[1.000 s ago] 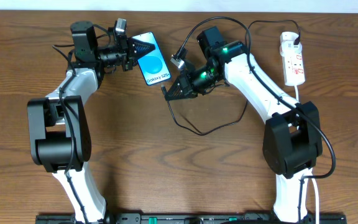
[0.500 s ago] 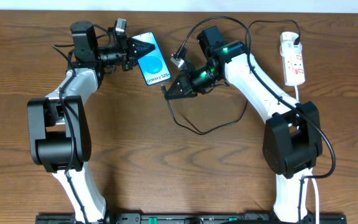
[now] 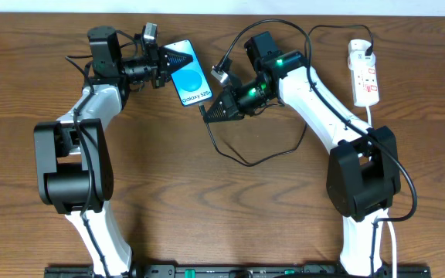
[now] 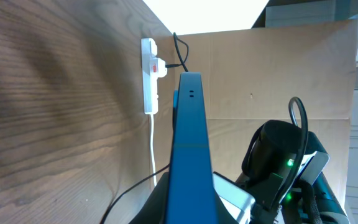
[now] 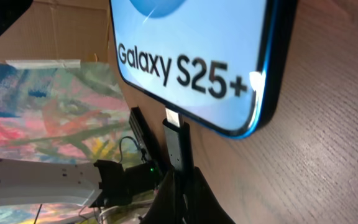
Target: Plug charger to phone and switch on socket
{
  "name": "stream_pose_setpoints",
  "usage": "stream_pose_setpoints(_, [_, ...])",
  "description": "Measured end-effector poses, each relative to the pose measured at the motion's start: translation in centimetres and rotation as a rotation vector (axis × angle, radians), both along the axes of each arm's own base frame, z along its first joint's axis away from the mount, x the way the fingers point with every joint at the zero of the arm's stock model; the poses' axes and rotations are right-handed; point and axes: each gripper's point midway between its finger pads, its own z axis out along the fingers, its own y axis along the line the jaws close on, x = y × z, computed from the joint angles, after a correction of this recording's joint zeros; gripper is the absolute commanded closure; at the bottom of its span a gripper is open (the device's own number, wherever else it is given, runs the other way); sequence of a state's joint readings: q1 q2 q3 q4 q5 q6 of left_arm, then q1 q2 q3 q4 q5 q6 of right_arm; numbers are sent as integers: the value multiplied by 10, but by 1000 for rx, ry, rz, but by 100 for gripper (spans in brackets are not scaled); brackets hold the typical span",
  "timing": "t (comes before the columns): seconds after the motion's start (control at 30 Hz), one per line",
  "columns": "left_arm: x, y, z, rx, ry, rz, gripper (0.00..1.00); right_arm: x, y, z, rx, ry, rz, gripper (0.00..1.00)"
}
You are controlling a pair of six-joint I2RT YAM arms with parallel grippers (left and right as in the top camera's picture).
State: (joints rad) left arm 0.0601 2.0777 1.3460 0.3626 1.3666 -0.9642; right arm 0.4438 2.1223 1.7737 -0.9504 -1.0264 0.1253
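Note:
The phone (image 3: 189, 76) has a bright blue screen reading "Galaxy S25+". It is held tilted on edge over the table near the back. My left gripper (image 3: 174, 59) is shut on its far end; in the left wrist view the phone (image 4: 188, 143) shows edge-on between the fingers. My right gripper (image 3: 207, 114) is shut on the charger's connector (image 5: 178, 142). In the right wrist view the connector tip sits at the bottom edge of the phone (image 5: 191, 56); I cannot tell whether it is inserted. The charger cable (image 3: 246, 161) loops on the table. The socket (image 3: 364, 73) lies at the back right.
The charger's white plug (image 3: 369, 52) sits in the far end of the socket, which also shows in the left wrist view (image 4: 148, 74). A thick white cord (image 3: 371, 116) runs from the socket toward the front. The right arm's base (image 3: 310, 271) stands at the right.
My right gripper has crept slightly with the connector, closer to the phone's bottom edge. The left gripper and the phone have not moved.

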Motion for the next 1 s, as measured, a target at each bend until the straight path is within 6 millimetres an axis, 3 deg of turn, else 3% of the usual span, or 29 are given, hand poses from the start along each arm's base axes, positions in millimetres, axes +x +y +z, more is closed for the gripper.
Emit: stream_pose_setpoints(1.0, [-3,0,1,-8,-4,-18,93,-4,11,-4,-25,-17,8,99])
